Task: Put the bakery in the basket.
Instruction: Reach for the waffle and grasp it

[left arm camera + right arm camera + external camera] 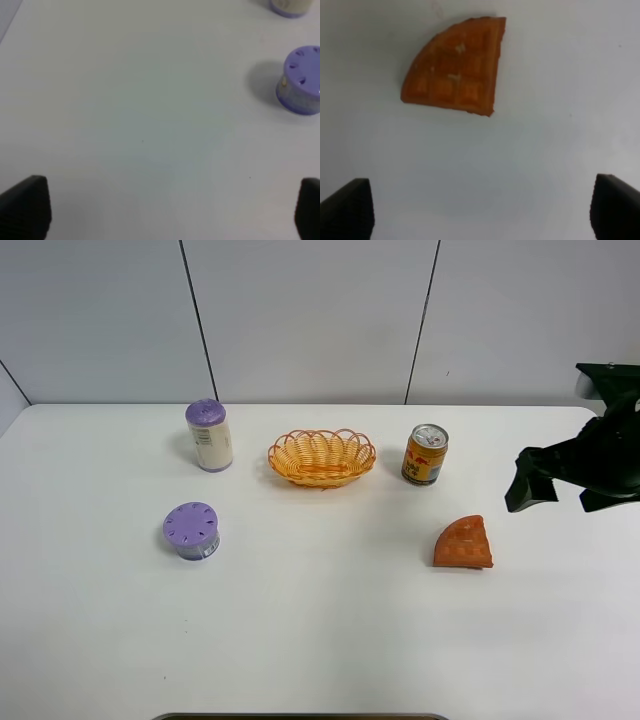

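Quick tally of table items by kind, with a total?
purple-lidded containers: 2
wicker basket: 1
drink can: 1
waffle wedge: 1
Total: 5

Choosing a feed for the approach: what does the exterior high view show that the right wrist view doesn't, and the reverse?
Only exterior high: the basket, the drink can, a tall purple-lidded container and a short purple-lidded container. Only right wrist: the waffle wedge with its square dents up close, and bare table between it and the right gripper. Both: the wedge flat on the table, the gripper open and not touching it.
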Tool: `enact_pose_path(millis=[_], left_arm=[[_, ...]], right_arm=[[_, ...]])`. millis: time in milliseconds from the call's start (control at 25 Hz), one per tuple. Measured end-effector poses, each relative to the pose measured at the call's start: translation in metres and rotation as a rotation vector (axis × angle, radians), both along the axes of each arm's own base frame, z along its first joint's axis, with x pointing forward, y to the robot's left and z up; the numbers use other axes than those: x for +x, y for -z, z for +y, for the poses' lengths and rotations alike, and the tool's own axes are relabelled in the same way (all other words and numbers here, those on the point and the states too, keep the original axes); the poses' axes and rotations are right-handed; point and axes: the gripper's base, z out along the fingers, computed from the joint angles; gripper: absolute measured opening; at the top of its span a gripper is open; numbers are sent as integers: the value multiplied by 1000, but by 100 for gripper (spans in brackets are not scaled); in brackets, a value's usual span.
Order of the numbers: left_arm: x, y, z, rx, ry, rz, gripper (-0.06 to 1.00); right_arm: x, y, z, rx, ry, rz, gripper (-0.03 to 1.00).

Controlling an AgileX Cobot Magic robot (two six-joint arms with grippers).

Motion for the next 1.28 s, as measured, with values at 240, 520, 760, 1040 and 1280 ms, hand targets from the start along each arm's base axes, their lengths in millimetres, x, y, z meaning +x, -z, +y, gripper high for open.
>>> enact_pose_path(millis=[240, 520, 760, 1040, 1280], left_arm=[[0, 0, 0, 0, 0, 0, 99], [0, 0, 0, 0, 0, 0, 99], [0, 0, 0, 0, 0, 0, 99], [0, 0, 0, 0, 0, 0, 99], [0, 0, 0, 0, 0, 0, 99]], right_arm=[[22, 28, 5, 42, 0, 40, 98], [41, 63, 10, 66, 18, 109, 99], [53, 86, 26, 60, 4, 121, 99], [71, 104, 44, 48, 45, 170, 99], [76, 102, 46, -10, 89, 230, 99]])
